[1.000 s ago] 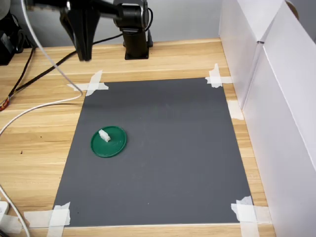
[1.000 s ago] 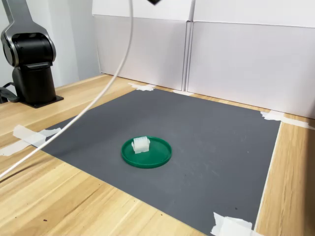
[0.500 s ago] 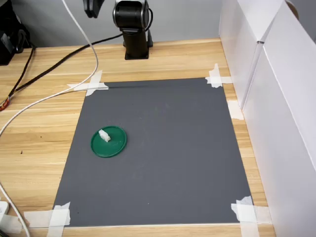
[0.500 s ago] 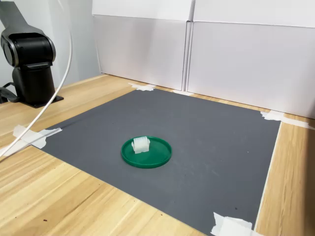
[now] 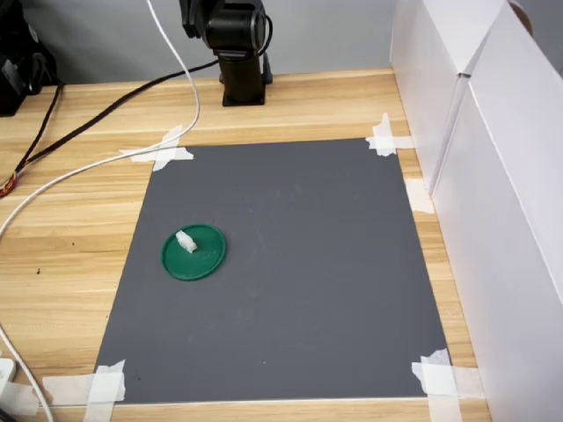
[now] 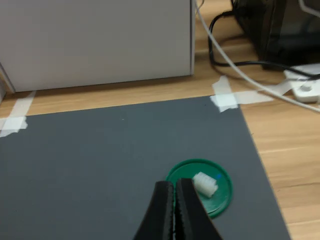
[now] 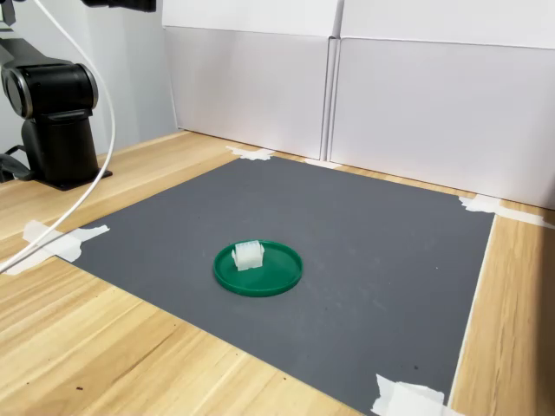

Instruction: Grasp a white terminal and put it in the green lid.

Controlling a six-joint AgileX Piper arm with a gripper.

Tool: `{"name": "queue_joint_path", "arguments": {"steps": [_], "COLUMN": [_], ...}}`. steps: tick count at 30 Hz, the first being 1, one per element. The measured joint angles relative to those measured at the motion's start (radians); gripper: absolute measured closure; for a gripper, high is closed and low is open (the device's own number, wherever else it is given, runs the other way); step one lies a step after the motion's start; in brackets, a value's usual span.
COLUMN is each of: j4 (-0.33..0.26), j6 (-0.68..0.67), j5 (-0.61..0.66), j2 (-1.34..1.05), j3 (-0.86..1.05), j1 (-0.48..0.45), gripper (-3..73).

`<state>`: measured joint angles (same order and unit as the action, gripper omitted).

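Note:
The white terminal (image 5: pixel 186 241) (image 7: pixel 248 254) (image 6: pixel 204 184) lies inside the green lid (image 5: pixel 203 261) (image 7: pixel 269 279) (image 6: pixel 222 192), close to its rim, on the dark grey mat (image 5: pixel 290 264). In the wrist view my gripper (image 6: pixel 174 186) is shut, its two black fingers pressed together with nothing between them, high above the mat and well away from the lid. In the first exterior view the gripper is at the top edge of the frame, near the arm's base (image 5: pixel 239 53) (image 7: pixel 56 121).
White panels (image 5: pixel 493 158) (image 7: pixel 364 95) wall off one side of the mat. White tape (image 5: pixel 163 151) holds the mat's corners. A white cable (image 5: pixel 97 167) and black cables (image 5: pixel 114 97) trail over the wooden table (image 5: pixel 62 255). A white power strip (image 6: pixel 305 87) lies past the mat's corner.
The arm has swung back toward its base, the gripper now at the top edge of the first exterior view. The white cable has shifted with it. Terminal and lid have not moved.

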<state>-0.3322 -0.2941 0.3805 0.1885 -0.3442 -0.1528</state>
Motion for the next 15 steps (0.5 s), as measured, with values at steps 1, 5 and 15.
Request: {"name": "queue_joint_path", "arguments": {"steps": [1, 5, 15], "j4": [0.012, 0.032, 0.036], "j6": [0.000, 0.000, 0.000], "j5": [0.000, 0.000, 0.007], "j2": [-0.024, -0.095, -0.196], "j3": [0.015, 0.073, 0.201], "j1": [0.000, 0.000, 0.000], "gripper": [71.0, 71.0, 71.0]}}
